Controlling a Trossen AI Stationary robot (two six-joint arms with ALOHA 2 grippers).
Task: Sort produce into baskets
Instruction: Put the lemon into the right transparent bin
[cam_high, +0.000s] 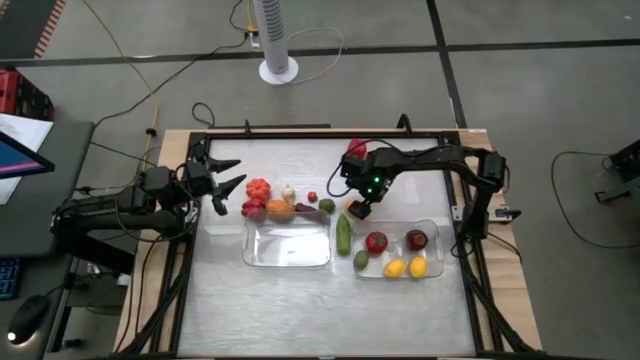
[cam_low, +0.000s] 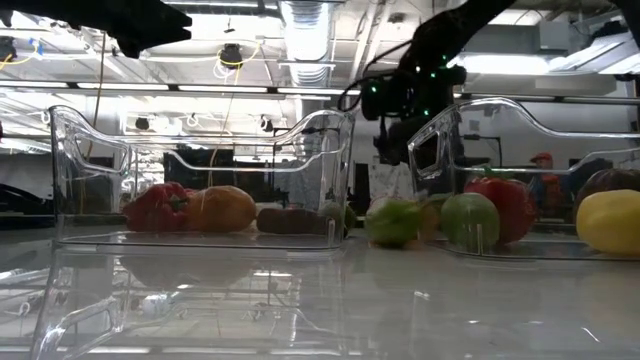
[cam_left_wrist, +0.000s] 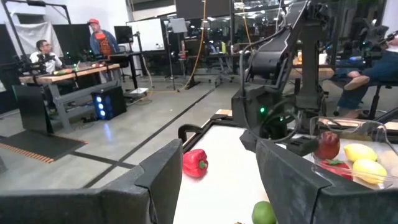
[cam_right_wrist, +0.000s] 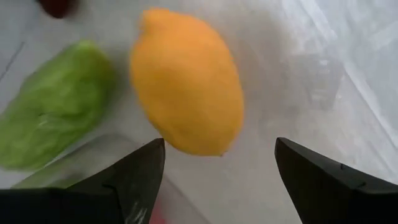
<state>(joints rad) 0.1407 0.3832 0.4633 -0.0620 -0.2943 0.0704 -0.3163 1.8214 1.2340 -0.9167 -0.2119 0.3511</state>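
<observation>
My right gripper points down over the table between the two clear baskets, open. Just beyond its fingertips lies an orange-yellow, lemon-shaped fruit, with a green cucumber beside it. The left basket holds nothing I can see. The right basket holds a red tomato, a dark red fruit, two yellow fruits and a green one. More produce lies behind the left basket. My left gripper waits open at the table's left side.
A long green cucumber lies between the baskets, close to my right gripper. A red pepper sits near the far edge. The near half of the table is bare. People sit at desks in the room beyond the table.
</observation>
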